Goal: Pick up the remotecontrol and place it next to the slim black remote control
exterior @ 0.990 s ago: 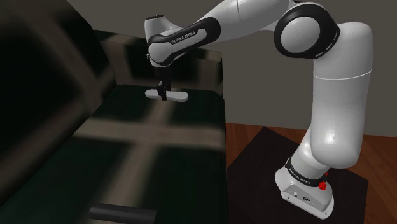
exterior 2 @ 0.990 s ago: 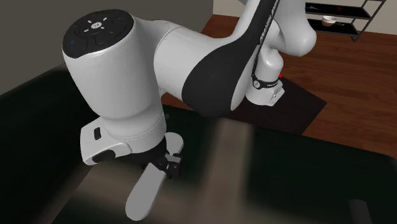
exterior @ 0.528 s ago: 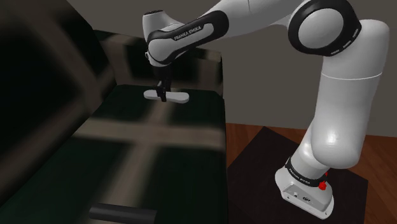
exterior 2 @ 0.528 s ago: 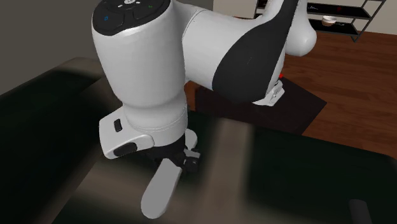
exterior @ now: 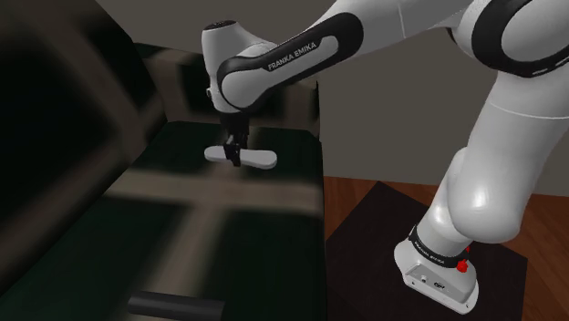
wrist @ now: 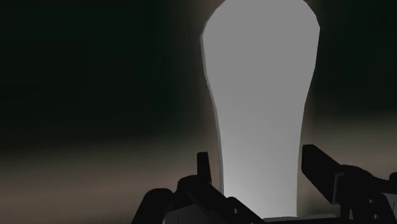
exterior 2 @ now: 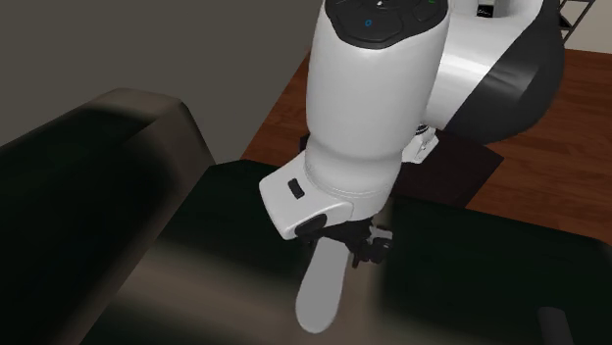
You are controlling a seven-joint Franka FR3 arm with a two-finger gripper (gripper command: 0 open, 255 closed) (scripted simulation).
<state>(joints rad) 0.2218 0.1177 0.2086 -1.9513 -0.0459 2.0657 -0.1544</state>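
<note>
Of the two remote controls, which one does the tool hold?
The white, paddle-shaped remote control, clasped between the fingers of the black tool. The slim black remote control lies apart from it, untouched, on the dark sofa seat.

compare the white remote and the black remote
The white remote is pale; the black remote is dark. The white remote is broad and flares at one end; the black remote is a slim even bar. The gripper clasps the white remote; the black remote lies free on the sofa. Both are elongated.
</note>
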